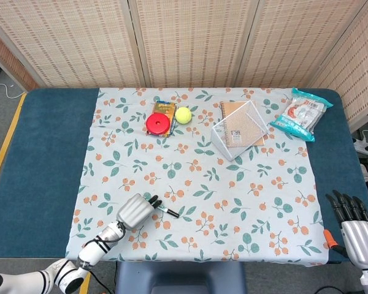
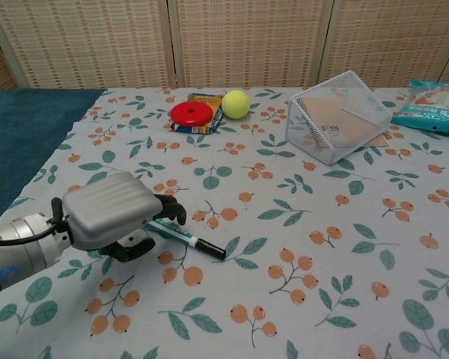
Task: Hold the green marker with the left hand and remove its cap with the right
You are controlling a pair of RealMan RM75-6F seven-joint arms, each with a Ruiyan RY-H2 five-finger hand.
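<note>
The green marker (image 2: 181, 237) lies flat on the floral cloth, its black cap (image 2: 211, 250) pointing right. My left hand (image 2: 108, 213) is lowered over the marker's left end, with curled fingers (image 2: 172, 209) on the far side and the thumb on the near side. The pen still rests on the cloth, and I see no firm grip on it. In the head view the left hand (image 1: 135, 210) is near the front left, with the marker (image 1: 170, 212) sticking out to its right. My right hand (image 1: 354, 223) is at the table's front right edge, fingers straight, holding nothing.
At the back are a red disc (image 2: 192, 114) on a coloured booklet, a yellow-green ball (image 2: 236, 104), a tipped wire basket (image 2: 338, 117) over a notebook, and a snack bag (image 1: 302, 113). The small orange thing is the tip of the right hand's thumb.
</note>
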